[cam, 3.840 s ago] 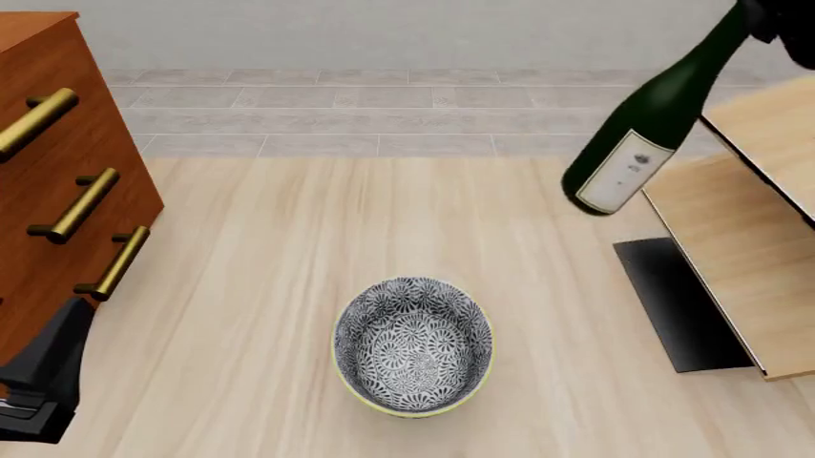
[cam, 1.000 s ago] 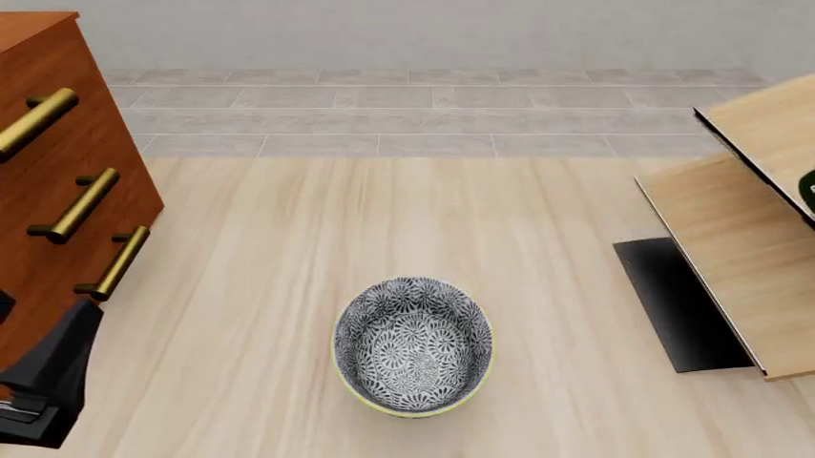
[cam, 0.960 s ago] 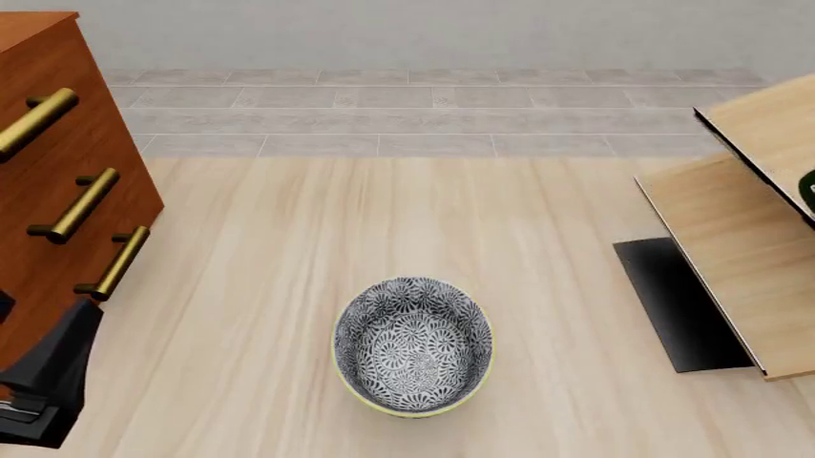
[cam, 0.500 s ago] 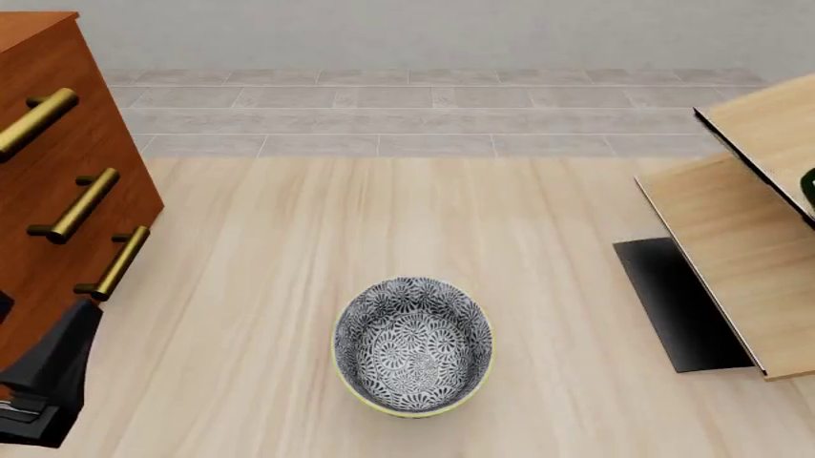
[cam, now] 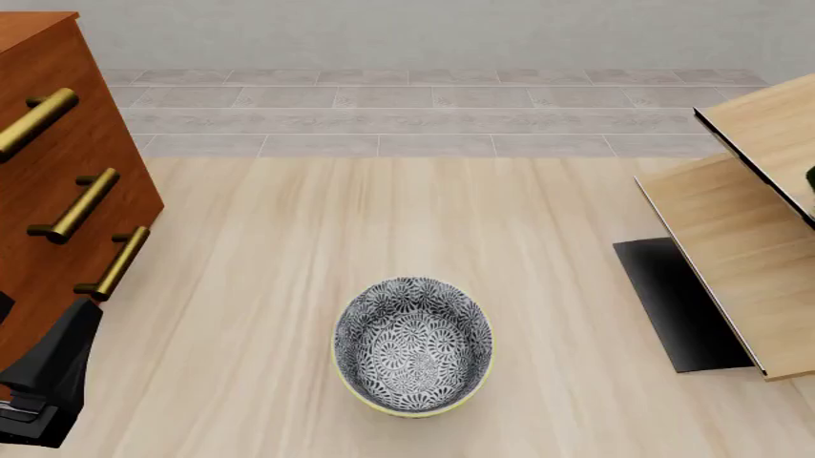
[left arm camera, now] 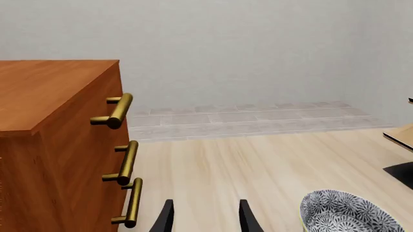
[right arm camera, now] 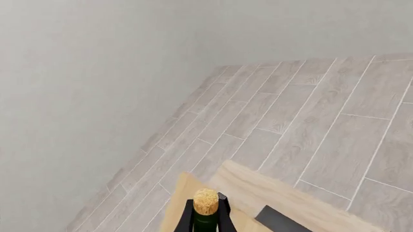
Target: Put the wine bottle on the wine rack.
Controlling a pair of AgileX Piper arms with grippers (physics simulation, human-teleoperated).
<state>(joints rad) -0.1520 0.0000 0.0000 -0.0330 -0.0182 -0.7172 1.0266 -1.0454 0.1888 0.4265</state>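
Right gripper (right arm camera: pixel 206 223) only shows up in its own wrist view, where two dark fingers sit tight against either side of the wine bottle (right arm camera: pixel 206 212) neck, just under the tan cork, so it's pinching the bottle. Compared with the front view from nearly four seconds back, big change: then the bottle hung tilted in plain sight at about 2 o'clock, above the front edge of the wine rack (cam: pixel 745 239). Now only a tiny dark green sliver pokes in at the 3 o'clock edge of the front view, right against the rack's upper slanted panel. That sliver has barely budged over the last second, and the bowl and cabinet haven't shifted at all.

Left gripper (left arm camera: pixel 204 217) is down near 7 o'clock in the front view, beside the reddish-brown cabinet (cam: pixel 57 181). Its wrist camera shows the two finger tips spread apart with bare table (cam: pixel 382 219) between them, holding nothing.

What the views split up: the right wrist view has the cork, the pale wood of the rack beneath the bottle and the gray floor tiles beyond, none of which the front view catches. The front view has the rack's black base plate and the patterned bowl (cam: pixel 413 345) at 6 o'clock. The left wrist view catches the cabinet's brass handles and the bowl's edge.
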